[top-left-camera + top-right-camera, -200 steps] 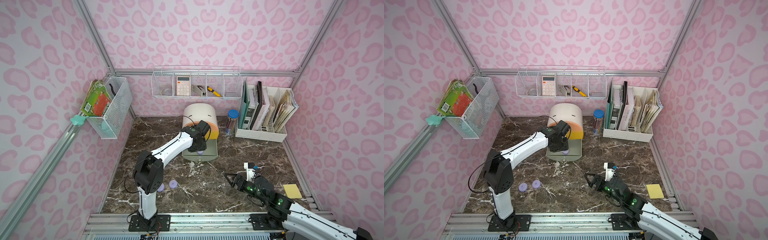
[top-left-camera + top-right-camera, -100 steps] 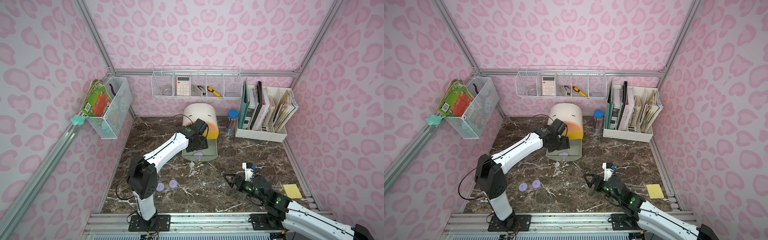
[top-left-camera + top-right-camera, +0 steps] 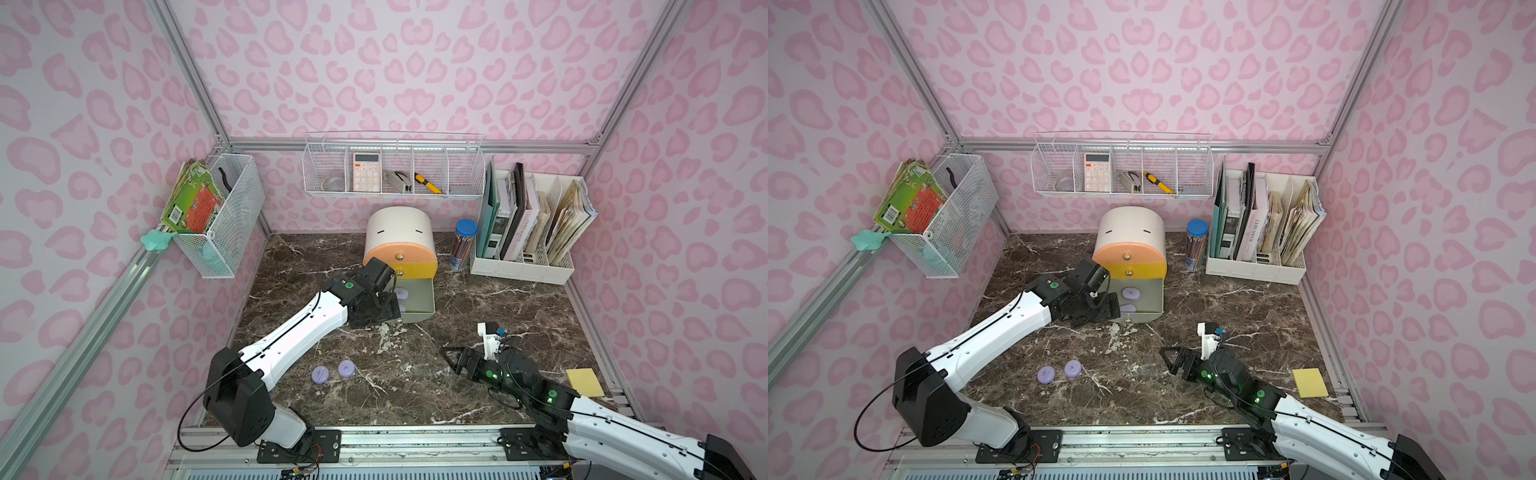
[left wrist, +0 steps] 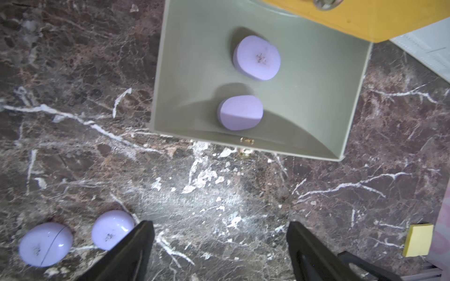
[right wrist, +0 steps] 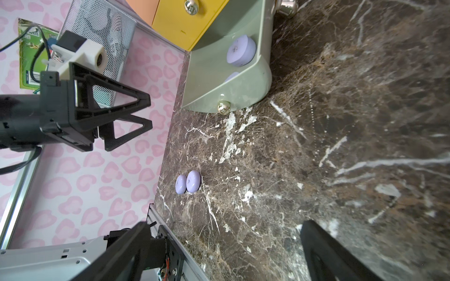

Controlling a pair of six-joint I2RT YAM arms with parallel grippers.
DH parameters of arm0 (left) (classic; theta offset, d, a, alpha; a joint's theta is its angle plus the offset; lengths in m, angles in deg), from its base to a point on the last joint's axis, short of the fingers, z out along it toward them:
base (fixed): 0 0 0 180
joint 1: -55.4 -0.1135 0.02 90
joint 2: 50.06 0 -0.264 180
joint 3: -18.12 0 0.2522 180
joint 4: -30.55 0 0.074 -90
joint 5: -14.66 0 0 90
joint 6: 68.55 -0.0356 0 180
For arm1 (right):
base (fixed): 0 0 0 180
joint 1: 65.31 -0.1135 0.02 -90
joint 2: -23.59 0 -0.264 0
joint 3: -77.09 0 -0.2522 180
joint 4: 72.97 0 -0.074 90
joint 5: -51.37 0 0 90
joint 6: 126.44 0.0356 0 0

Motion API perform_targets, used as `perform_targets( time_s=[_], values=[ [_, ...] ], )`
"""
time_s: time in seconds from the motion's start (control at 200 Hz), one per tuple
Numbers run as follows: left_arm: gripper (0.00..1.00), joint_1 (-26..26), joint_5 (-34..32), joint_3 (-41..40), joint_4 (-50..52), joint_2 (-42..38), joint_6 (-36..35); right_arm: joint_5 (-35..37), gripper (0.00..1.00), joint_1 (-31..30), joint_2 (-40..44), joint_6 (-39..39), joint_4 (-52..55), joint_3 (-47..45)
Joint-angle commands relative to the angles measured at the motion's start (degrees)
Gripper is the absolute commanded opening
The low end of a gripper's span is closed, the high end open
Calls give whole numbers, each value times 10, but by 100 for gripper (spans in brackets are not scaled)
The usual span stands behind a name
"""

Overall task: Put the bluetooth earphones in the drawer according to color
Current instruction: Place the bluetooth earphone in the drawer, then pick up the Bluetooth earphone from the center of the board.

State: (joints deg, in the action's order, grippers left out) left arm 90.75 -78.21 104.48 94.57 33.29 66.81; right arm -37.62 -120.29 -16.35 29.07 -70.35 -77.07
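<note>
1. Marble tabletop (image 3: 498, 299): dark brown with white veins; everything below rests on or hangs over it.
2. Drawer cabinet (image 3: 399, 226): white and round-topped, at the far centre. The peach-orange and yellow fronts are shut, and the lowest drawer is drawn out toward the near side.
3. Grey-green drawer (image 4: 304, 97): open, holding two lavender earphone cases. The far case (image 4: 257, 58) lies farther in and the front case (image 4: 241, 112) close to the front wall, the two apart.
4. Left gripper (image 4: 219, 226): jaws spread wide, holding nothing; poised at the drawer's near-left corner.
5. Right gripper (image 5: 224, 226): jaws spread wide, empty; at the near right, well apart from the drawer.
6. Left table case (image 3: 320, 375) and right table case (image 3: 346, 368): lavender, on the marble at the near left, just beside each other.
</note>
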Motion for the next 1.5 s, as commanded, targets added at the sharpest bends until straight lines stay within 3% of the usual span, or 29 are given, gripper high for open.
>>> perform_targets(
  time_s=[0.0,0.315,0.645,1.195,1.495],
  values=[
    [99,-1,-7,-24,26,-26,14,21,99,-15,-12,-5,-19,6],
    [99,-9,-17,-144,44,-110,63,33,98,-54,-63,-12,-30,36],
    [95,-40,-10,-220,60,-129,104,24,99,-80,-151,-33,-44,78],
    [86,-65,47,-258,-23,-21,81,30,99,-82,-170,-30,-38,81],
    [74,-69,58,-263,-54,36,74,36,99,-81,-155,-22,-37,69]
  ],
)
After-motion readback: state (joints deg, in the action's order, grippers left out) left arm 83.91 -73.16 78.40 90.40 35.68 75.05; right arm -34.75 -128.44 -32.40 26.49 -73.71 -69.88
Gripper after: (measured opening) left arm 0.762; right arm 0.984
